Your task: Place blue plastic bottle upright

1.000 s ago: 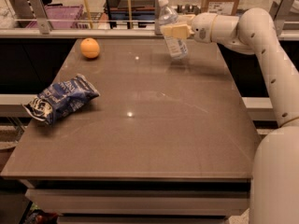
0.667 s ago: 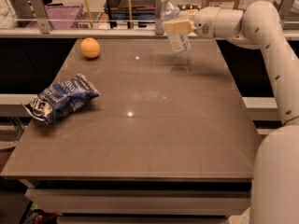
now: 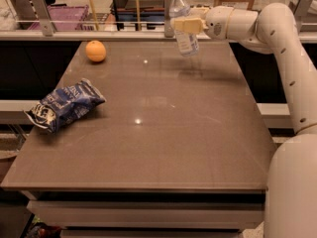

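Note:
The blue plastic bottle [image 3: 182,24] is a small clear bottle with a white cap and a pale label. It hangs in the air above the far right part of the table [image 3: 163,133], nearly upright, leaning slightly left at the top. My gripper [image 3: 185,26] is shut on the bottle's middle from the right side. The bottle's base is a little above the tabletop, and its shadow lies just below.
An orange [image 3: 96,51] sits at the far left of the table. A dark blue-and-white snack bag [image 3: 64,104] lies at the left edge. Shelving and a purple bin [image 3: 64,14] stand behind the table. My white arm [image 3: 282,48] reaches in from the right.
The gripper has lifted the bottle slightly higher and a bit to the left. The orange and the bag have not moved.

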You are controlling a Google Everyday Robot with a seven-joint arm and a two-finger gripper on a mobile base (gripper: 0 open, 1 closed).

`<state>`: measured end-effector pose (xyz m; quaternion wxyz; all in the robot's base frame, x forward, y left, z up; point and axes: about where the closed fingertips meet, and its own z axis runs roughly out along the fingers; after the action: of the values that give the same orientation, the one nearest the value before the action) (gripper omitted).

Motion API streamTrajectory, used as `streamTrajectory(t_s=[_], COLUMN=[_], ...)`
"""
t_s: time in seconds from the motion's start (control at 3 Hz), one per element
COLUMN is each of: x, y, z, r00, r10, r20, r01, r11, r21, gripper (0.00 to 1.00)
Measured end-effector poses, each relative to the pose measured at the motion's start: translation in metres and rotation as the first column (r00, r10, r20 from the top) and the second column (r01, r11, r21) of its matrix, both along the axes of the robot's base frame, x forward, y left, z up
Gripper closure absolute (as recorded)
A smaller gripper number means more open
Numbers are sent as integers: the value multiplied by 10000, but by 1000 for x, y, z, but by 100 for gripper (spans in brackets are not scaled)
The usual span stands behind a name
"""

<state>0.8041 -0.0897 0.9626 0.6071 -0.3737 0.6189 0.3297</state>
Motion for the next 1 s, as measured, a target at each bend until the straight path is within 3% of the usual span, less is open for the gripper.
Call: streamTrajectory(t_s=[0.33, 1.0], x=[0, -2], y=[1, -5], z=[3, 3], r00=[9999, 9998], r10=[115, 33], r20=[109, 206], r01=[-121, -54], r11=[9985, 9948], r21=[535, 1017], gripper=[100, 100])
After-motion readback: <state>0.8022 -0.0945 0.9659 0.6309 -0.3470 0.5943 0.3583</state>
